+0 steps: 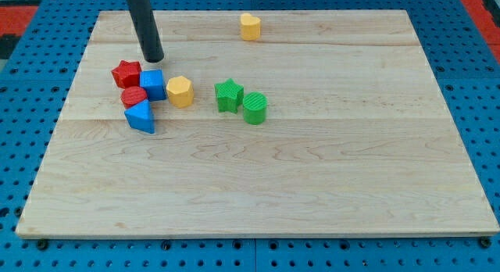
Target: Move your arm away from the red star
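Note:
The red star (126, 73) lies at the view's left on the wooden board (312, 186). My tip (153, 59) stands just above and to the right of it, a short gap away, and right above the blue cube (153, 84). A red cylinder (133, 97) and a blue triangular block (141, 116) sit below the star, packed close together. A yellow hexagon block (180, 91) lies to the right of the blue cube.
A green star (229, 94) and a green cylinder (255, 108) sit side by side near the board's middle. A yellow heart-shaped block (250, 26) lies near the top edge. Blue pegboard surrounds the board.

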{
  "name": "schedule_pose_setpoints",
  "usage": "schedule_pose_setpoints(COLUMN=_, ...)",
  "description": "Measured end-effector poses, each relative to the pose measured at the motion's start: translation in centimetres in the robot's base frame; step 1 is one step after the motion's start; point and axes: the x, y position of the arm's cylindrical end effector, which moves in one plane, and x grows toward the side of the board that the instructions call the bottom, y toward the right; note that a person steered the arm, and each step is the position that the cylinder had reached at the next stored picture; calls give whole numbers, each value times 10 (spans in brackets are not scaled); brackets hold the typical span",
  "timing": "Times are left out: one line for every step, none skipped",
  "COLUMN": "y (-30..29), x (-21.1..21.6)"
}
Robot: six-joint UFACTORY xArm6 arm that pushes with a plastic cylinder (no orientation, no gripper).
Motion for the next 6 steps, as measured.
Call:
schedule_pose_setpoints(y=125, x=-19)
schedule_pose_setpoints(y=226, x=-5)
schedule_pose_setpoints(y=242, x=8)
schedule_pose_setpoints(y=242, x=8)
schedule_pose_setpoints(y=244, x=8)
schedule_pose_setpoints(y=269, x=8)
